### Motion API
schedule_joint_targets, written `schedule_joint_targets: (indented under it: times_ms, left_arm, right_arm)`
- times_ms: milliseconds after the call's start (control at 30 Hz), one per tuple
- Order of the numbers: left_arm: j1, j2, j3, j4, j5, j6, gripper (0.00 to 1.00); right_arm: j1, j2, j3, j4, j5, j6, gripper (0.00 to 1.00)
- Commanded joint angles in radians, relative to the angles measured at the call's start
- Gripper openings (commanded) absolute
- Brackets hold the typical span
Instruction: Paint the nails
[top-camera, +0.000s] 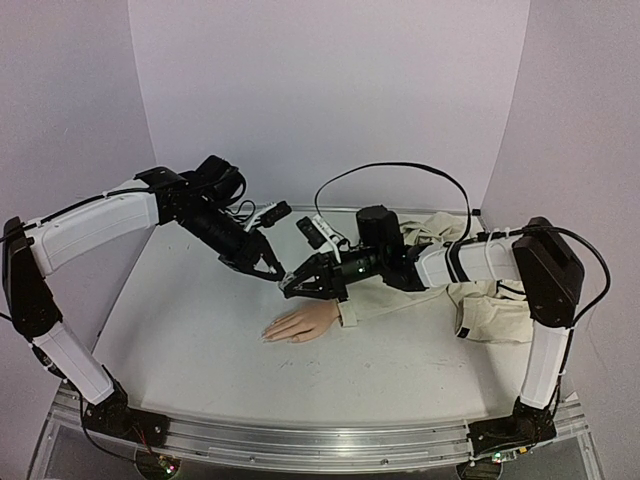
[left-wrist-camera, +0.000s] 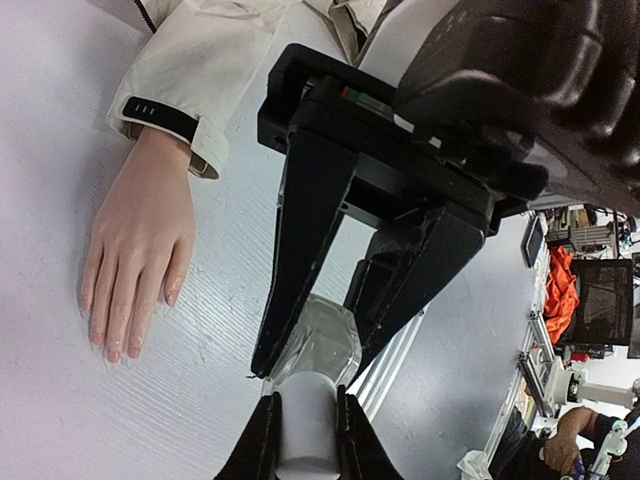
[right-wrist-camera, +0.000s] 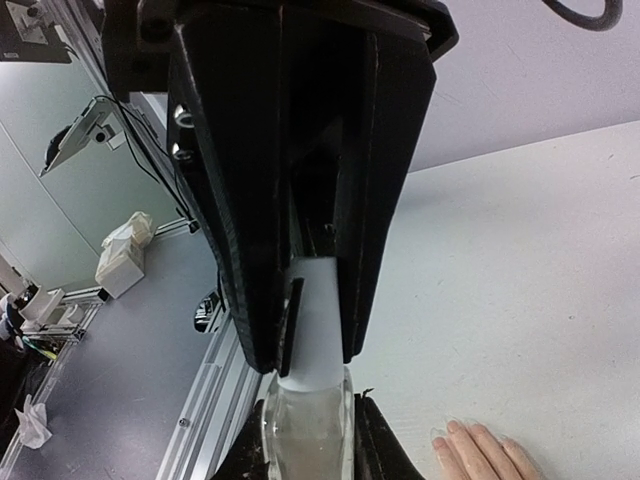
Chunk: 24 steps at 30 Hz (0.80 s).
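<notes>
The pale mannequin hand (top-camera: 300, 323) lies flat on the table, coming out of a beige sleeve (top-camera: 390, 295). Its nails (left-wrist-camera: 115, 350) show at the fingertips in the left wrist view; the fingers also show in the right wrist view (right-wrist-camera: 490, 450). My left gripper (top-camera: 272, 270) (left-wrist-camera: 305, 400) is shut on the white cap (left-wrist-camera: 305, 420) (right-wrist-camera: 318, 320) of a small clear bottle (left-wrist-camera: 325, 345) (right-wrist-camera: 308, 435). My right gripper (top-camera: 292, 286) (right-wrist-camera: 310, 415) is shut on the bottle's glass body. Both meet in the air just above and behind the hand.
The rest of the beige garment (top-camera: 490, 305) lies bunched at the right under the right arm. The metal rail (top-camera: 320, 440) runs along the table's near edge. White walls (top-camera: 330, 90) close in the back and sides.
</notes>
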Motion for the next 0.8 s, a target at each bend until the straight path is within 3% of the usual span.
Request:
schedule_joint_targets:
  times_ms: [0,133,300,400,500,767]
  left_arm:
    - [-0.002,-0.015,0.005,0.006,0.005,-0.005,0.00]
    - [-0.001,0.011,0.030,0.005,-0.103,-0.104,0.00]
    - [0.001,0.061,0.079,-0.020,-0.278,-0.329,0.00]
    - [0.001,0.086,0.106,-0.019,-0.323,-0.443,0.00]
    - [0.001,0.106,0.142,-0.014,-0.339,-0.485,0.00]
    - [0.001,0.054,0.138,0.036,-0.362,-0.470,0.01]
  right_arm:
    - [0.007,-0.015,0.022,0.059,0.038,-0.005,0.04]
    - [0.010,-0.054,-0.021,0.047,0.314,-0.034,0.00]
    - [0.102,-0.108,-0.050,0.008,1.077,-0.205,0.00]
    - [0.150,-0.104,-0.042,0.078,1.378,-0.280,0.00]
    - [0.175,-0.090,-0.013,0.131,1.492,-0.318,0.00]
    - [0.170,-0.141,-0.027,0.186,1.415,-0.235,0.00]
